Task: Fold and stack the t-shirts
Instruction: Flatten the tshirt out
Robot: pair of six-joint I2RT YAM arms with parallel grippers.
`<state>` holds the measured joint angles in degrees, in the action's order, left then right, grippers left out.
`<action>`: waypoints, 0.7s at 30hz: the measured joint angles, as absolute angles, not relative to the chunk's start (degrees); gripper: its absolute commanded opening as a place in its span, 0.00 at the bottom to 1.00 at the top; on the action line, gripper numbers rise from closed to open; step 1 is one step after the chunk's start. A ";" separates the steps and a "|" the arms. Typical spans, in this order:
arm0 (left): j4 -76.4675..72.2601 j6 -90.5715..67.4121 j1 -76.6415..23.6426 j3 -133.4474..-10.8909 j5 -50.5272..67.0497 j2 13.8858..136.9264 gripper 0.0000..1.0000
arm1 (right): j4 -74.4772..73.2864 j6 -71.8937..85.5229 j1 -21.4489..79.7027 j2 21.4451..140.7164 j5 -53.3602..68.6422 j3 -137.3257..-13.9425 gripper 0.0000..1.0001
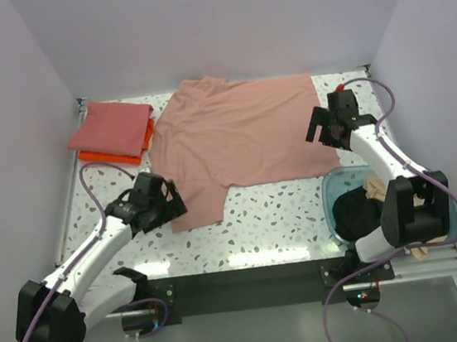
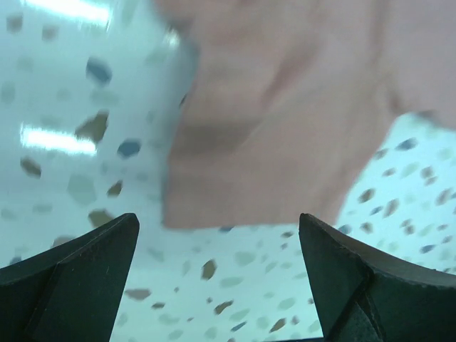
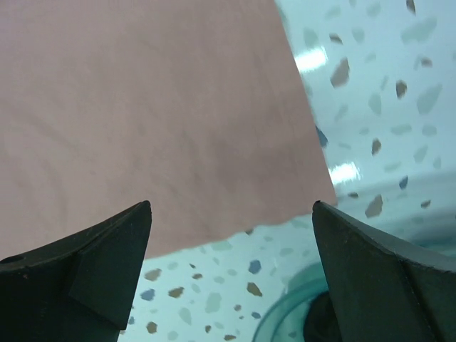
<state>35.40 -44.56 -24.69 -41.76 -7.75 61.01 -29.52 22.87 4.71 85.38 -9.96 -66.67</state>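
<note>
Pink shirt is lying spread flat across mid-frame, not yet folded. Left gripper and right gripper are hovering wide apart and empty at its lower corners. Folding looks about to start, so each gripper will need to pinch an edge.

Place: I'm in a robot lab cell.
Walls: plain pale panels box me in.
Surface: speckled bench, black mounting rail along its near edge.

You have no legible text, label, brand, number or sign in any of the three views; the pink shirt shows plain cloth.
</note>
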 measured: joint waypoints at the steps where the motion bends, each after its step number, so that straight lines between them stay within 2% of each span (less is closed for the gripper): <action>1: 36.29 -45.82 -24.80 -38.20 -7.18 59.77 1.00 | -29.91 23.29 4.21 85.12 -9.93 -64.99 0.99; 5: 40.21 -49.47 -24.84 -31.07 -6.22 55.86 1.00 | -31.33 25.32 2.13 83.90 -9.67 -60.18 0.99; 11: 36.16 -52.03 -24.84 -26.61 -4.47 56.42 0.98 | -29.19 26.68 -1.56 81.03 -6.55 -55.33 0.99; 14: 33.19 -53.08 -24.84 -26.68 -4.27 58.15 0.91 | -28.23 27.05 -3.38 82.32 -4.78 -54.83 0.99; 17: 29.71 -53.93 -24.84 -26.92 -4.45 60.27 0.79 | -26.26 27.27 -4.25 84.86 -3.11 -54.85 0.99; 21: 26.37 -54.81 -24.82 -27.75 -4.78 63.55 0.54 | -25.34 27.86 -4.25 87.81 -1.91 -55.13 0.99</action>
